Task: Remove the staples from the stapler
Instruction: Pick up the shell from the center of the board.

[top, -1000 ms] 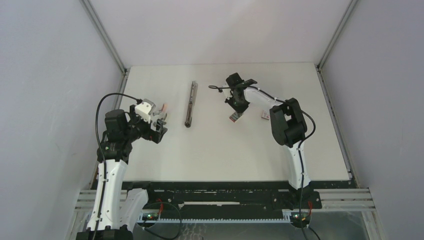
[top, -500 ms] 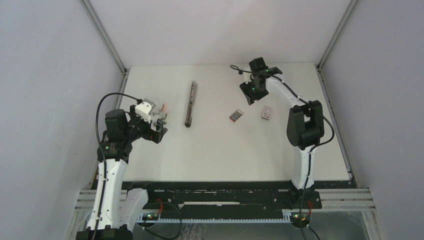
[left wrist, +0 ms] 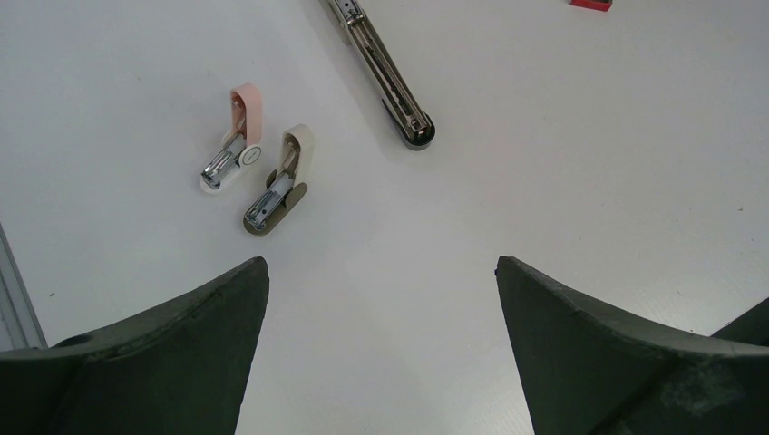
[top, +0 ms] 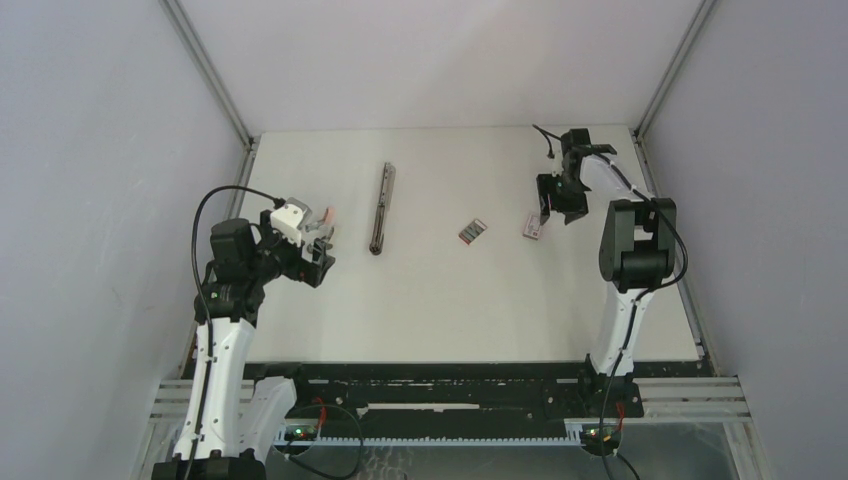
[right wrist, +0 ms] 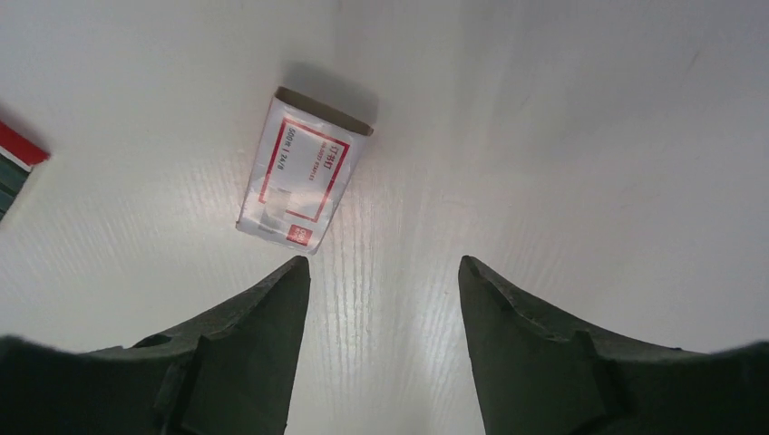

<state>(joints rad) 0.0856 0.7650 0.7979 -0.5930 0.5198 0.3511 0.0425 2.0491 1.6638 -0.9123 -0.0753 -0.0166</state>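
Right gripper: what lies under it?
Under the right gripper, between its open fingers, only bare table shows; a red-and-white box lies just beyond them. What the fingers cover cannot be seen.

The left arm (top: 222,330) rises from its base and bends forward at the elbow, carrying its wrist over the left side. The left gripper (left wrist: 381,272) points forward and down, its jaws spread wide with nothing between them. The right arm (top: 628,270) reaches far forward and bends to the left at the elbow. The right gripper (top: 560,200) points down, jaws parted, holding nothing.
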